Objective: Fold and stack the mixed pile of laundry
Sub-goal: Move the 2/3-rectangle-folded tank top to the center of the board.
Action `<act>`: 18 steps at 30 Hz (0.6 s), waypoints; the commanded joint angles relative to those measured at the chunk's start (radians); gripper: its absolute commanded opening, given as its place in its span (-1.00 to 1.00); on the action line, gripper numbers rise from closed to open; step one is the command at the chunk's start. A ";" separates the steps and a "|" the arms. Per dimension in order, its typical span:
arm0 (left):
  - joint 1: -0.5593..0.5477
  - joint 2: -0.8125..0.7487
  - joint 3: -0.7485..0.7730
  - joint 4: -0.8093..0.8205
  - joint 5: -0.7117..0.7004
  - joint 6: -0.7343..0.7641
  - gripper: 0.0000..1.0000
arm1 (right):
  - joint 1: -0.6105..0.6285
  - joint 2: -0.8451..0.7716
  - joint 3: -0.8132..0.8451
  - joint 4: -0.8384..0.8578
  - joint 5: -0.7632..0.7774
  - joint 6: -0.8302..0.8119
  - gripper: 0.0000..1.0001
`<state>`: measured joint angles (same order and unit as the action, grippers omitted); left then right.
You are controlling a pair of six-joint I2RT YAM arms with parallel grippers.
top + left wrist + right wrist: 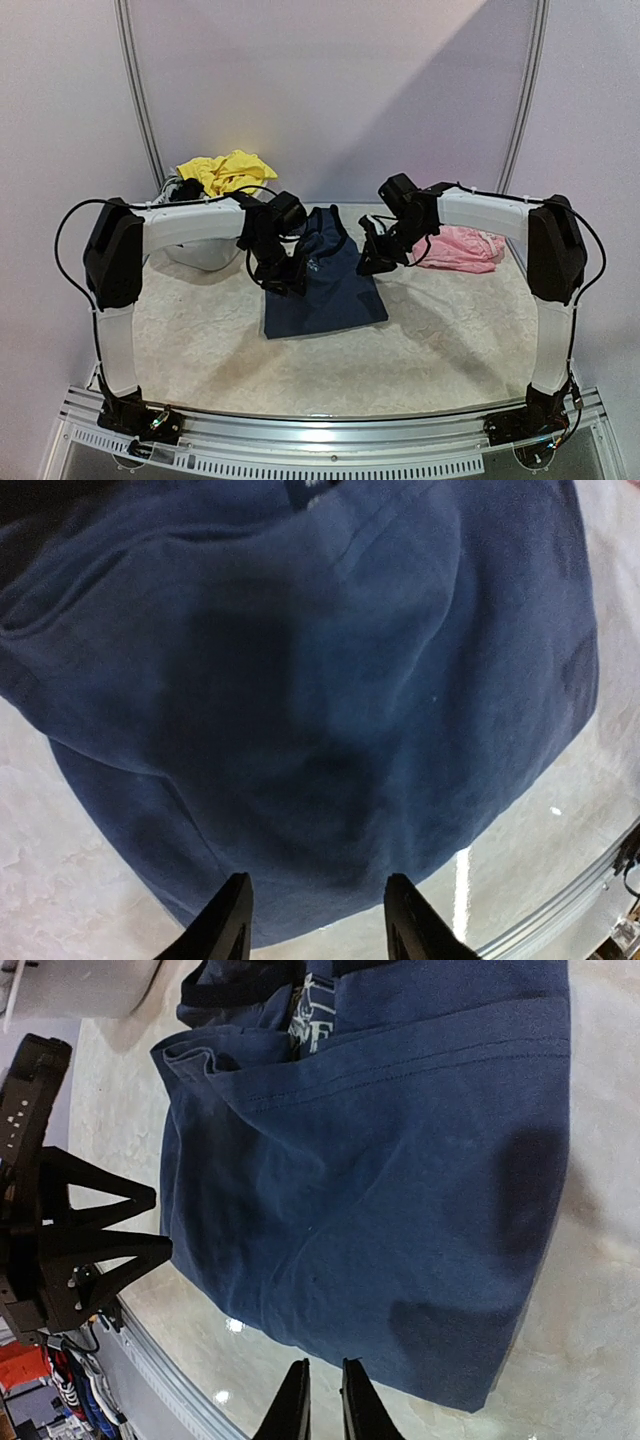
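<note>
- From the top view, we see the navy tank top (325, 285) lying flat in the middle of the pale worktop (200, 350), straps toward the far side and hem toward the arms.
- The left fingers (283, 280) hang over its left edge. The right fingers (378, 262) sit at its right edge, about midway along.
- A yellow piece (225, 170) is heaped on the white tub (200, 252) at the far left. A pale pink piece (465, 248) lies on the worktop at the far right, behind the right arm.
- From the left wrist view, we see the left fingers (235, 925) spread apart with nothing between them. They are above the navy tank top (320, 680), close to its rounded edge where the worktop (80, 850) shows.
- From the right wrist view, we see the right fingers (293, 1405) drawn almost together, with only a thin slit between them and nothing gripped.
- The navy tank top (400, 1180) fills most of that view, creased, with its white lettering (310, 1015) at the top.
- The left fingers (120, 1255) show at the left of the same view, parted and empty, just beside the garment's edge. A corner of the white tub (80, 985) shows at the upper left.
</note>
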<state>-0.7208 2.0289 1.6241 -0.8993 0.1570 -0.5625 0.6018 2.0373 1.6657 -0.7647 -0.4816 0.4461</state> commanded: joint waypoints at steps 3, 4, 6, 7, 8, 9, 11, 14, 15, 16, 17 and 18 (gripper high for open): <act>-0.031 0.017 -0.120 0.057 0.058 0.003 -0.12 | 0.015 0.058 -0.080 0.049 -0.005 0.012 -0.81; -0.032 0.016 -0.136 0.063 0.061 0.003 -0.13 | 0.015 0.058 -0.107 0.054 0.003 0.022 -0.82; -0.036 0.009 -0.168 0.076 0.064 0.007 -0.12 | 0.015 0.049 -0.163 0.068 0.021 0.039 -0.83; -0.039 0.005 -0.183 0.081 0.066 0.008 -0.13 | 0.015 0.040 -0.191 0.072 0.029 0.048 -0.83; -0.041 0.001 -0.195 0.085 0.066 0.009 -0.13 | 0.015 0.033 -0.220 0.079 0.039 0.054 -0.84; -0.044 -0.004 -0.209 0.089 0.066 0.010 -0.13 | 0.015 0.021 -0.246 0.086 0.041 0.060 -0.84; -0.048 -0.012 -0.233 0.100 0.070 0.009 -0.13 | 0.018 0.005 -0.295 0.095 0.041 0.070 -0.84; -0.058 -0.023 -0.254 0.112 0.076 0.007 -0.13 | 0.030 -0.021 -0.364 0.104 0.056 0.081 -0.85; -0.062 -0.026 -0.259 0.111 0.074 0.009 -0.13 | 0.036 -0.034 -0.390 0.109 0.061 0.085 -0.85; -0.065 -0.026 -0.264 0.110 0.074 0.010 -0.13 | 0.041 -0.043 -0.420 0.121 0.065 0.093 -0.85; -0.068 -0.028 -0.274 0.112 0.074 0.011 -0.13 | 0.046 -0.058 -0.450 0.133 0.067 0.110 -0.86; -0.072 -0.032 -0.287 0.116 0.073 0.012 -0.14 | 0.053 -0.069 -0.485 0.149 0.067 0.121 -0.86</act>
<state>-0.7631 2.0197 1.3838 -0.8028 0.2199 -0.5606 0.6254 2.0079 1.2945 -0.6323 -0.4625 0.5201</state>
